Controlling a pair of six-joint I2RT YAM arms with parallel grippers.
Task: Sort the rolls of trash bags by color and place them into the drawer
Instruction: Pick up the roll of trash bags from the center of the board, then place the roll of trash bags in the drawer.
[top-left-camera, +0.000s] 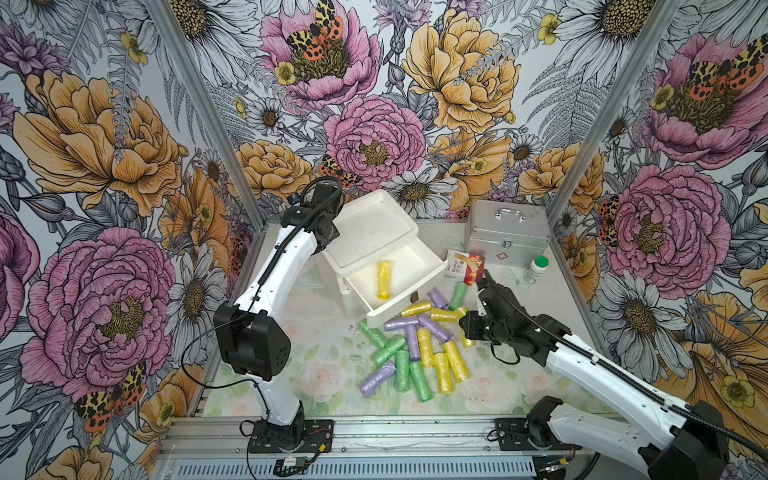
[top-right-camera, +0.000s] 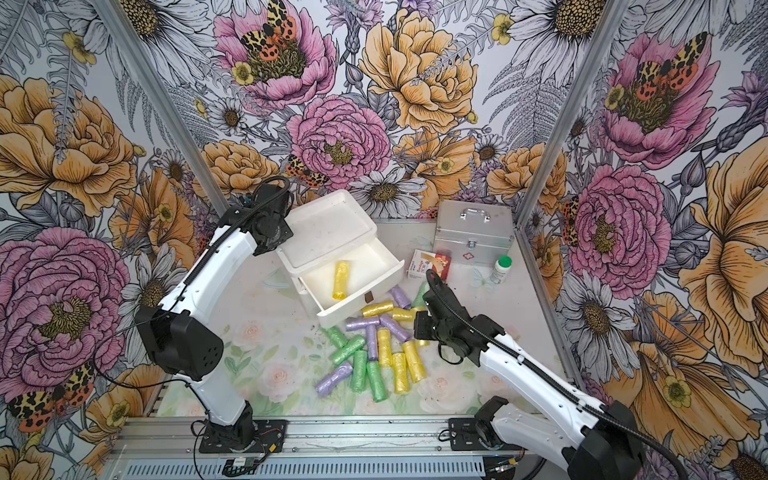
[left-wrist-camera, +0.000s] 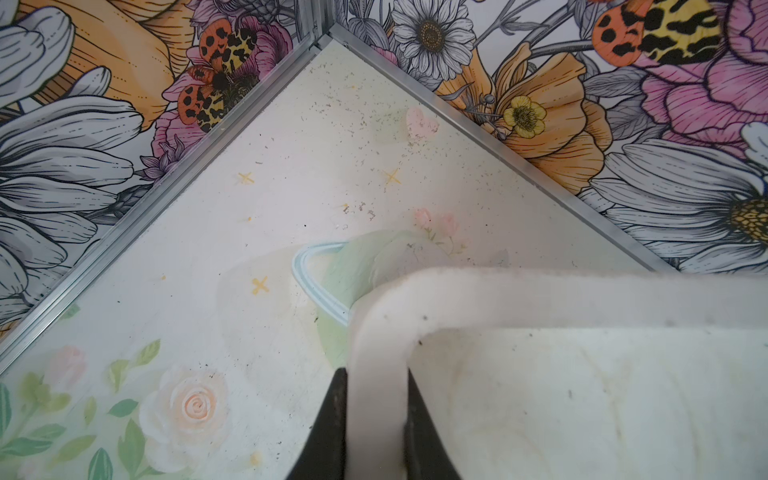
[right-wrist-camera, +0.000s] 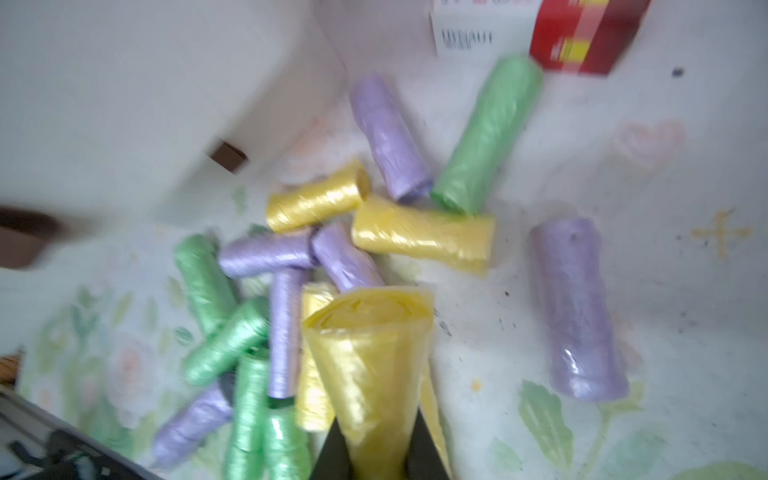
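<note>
Pale floral desk (top-left-camera: 332, 365): crinkly pastel plastic trash-bag rolls (top-left-camera: 415, 345) heap mid-desk before the open white plastic drawer (top-left-camera: 409, 309), 1 yellow roll (top-left-camera: 383, 279) inside. Right gripper (right-wrist-camera: 379, 413) clamps another yellow roll (right-wrist-camera: 365, 353); left gripper (left-wrist-camera: 375, 371) clamps the white cabinet rim (left-wrist-camera: 540, 299).

My own wrist (top-left-camera: 494, 326) is blocking my right gripper (right-wrist-camera: 376, 446) in both top views. Its blurred wrist picture is cropping my fingers (right-wrist-camera: 332, 455) squeezing the yellow roll (right-wrist-camera: 365, 357), and the red box (right-wrist-camera: 582, 37). My left gripper (left-wrist-camera: 376, 432), pinching the cabinet rim (left-wrist-camera: 540, 299), is getting cropped likewise.
</note>
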